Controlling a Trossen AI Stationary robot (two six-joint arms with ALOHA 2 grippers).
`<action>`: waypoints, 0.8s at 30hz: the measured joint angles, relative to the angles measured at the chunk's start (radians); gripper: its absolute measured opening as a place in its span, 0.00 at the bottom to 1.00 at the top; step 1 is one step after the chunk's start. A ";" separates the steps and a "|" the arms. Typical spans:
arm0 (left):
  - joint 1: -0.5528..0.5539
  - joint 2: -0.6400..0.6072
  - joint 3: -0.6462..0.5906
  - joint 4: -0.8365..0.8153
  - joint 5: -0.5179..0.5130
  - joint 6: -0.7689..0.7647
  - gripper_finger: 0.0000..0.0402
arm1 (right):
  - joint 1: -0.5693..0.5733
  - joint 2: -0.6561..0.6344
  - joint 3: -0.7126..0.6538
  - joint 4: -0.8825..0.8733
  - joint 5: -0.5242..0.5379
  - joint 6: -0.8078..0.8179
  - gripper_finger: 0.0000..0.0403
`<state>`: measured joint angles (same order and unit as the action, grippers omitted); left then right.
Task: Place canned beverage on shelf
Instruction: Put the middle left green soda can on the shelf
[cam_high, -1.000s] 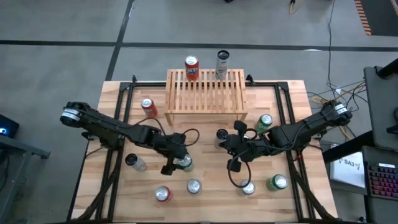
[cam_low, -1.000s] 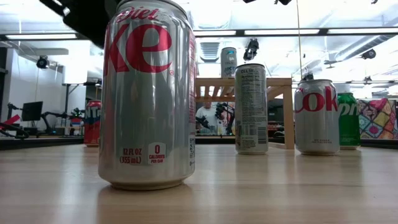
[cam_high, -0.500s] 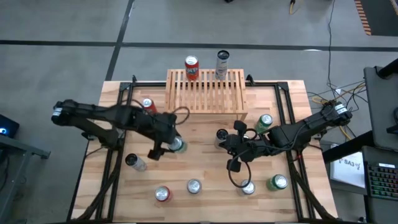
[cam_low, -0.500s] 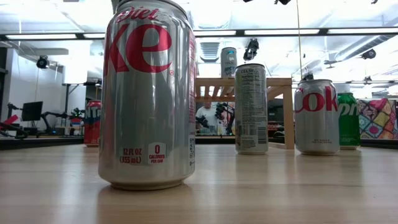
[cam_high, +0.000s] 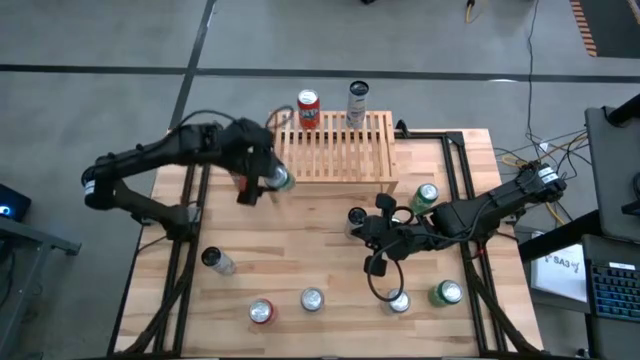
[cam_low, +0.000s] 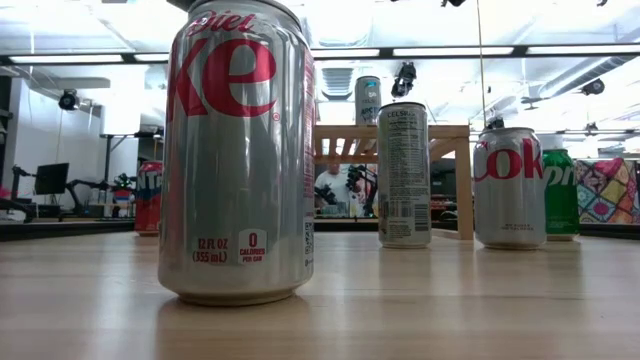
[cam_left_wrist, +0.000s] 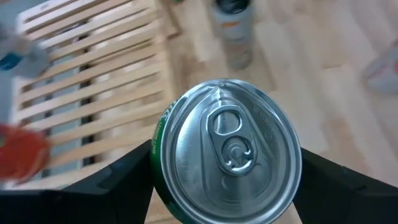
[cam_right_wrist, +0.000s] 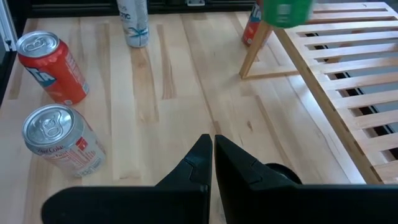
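The light-wood slatted shelf (cam_high: 330, 148) stands at the table's far side, with a red can (cam_high: 308, 104) and a tall silver can (cam_high: 357, 100) upright at its far edge. My left gripper (cam_high: 264, 183) is shut on a green can (cam_high: 280, 180) in the air by the shelf's left end; the can also shows in the left wrist view (cam_left_wrist: 227, 152) and the right wrist view (cam_right_wrist: 286, 12). My right gripper (cam_right_wrist: 213, 146) is shut and empty, high over the table's middle right (cam_high: 366, 232). My left gripper pinches the green can by its side wall just below the top rim (cam_left_wrist: 163, 163), one finger (cam_left_wrist: 124, 180) on each side. The fingers slant down from above. The can is lifted clear of the table, its top up.
Loose cans stand on the table: an orange one (cam_high: 238, 172) by the shelf's left leg, a slim one (cam_high: 215, 260), a red one (cam_high: 262, 312), silver ones (cam_high: 312, 298) (cam_high: 398, 302), green ones (cam_high: 447, 292) (cam_high: 425, 195), and a tall one (cam_high: 355, 217) beside my right gripper.
My left gripper has carried the green can up from the table's middle left toward the far edge, to the shelf's left end. The can is lifted clear and has stayed top up. My right arm has kept still.
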<state>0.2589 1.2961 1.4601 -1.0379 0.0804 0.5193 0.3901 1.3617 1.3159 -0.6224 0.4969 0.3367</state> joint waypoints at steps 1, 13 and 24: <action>0.029 0.003 0.000 0.001 0.006 0.015 0.71 | 0.000 0.000 0.000 0.000 0.000 0.000 0.02; 0.199 0.124 0.132 -0.094 0.121 0.120 0.71 | -0.001 0.000 0.000 0.008 0.001 0.000 0.02; 0.322 0.185 0.215 -0.149 0.337 0.152 0.71 | -0.001 0.000 0.000 0.008 0.001 0.000 0.02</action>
<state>0.5812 1.4815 1.6749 -1.1866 0.4179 0.6712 0.3893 1.3617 1.3159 -0.6147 0.4976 0.3370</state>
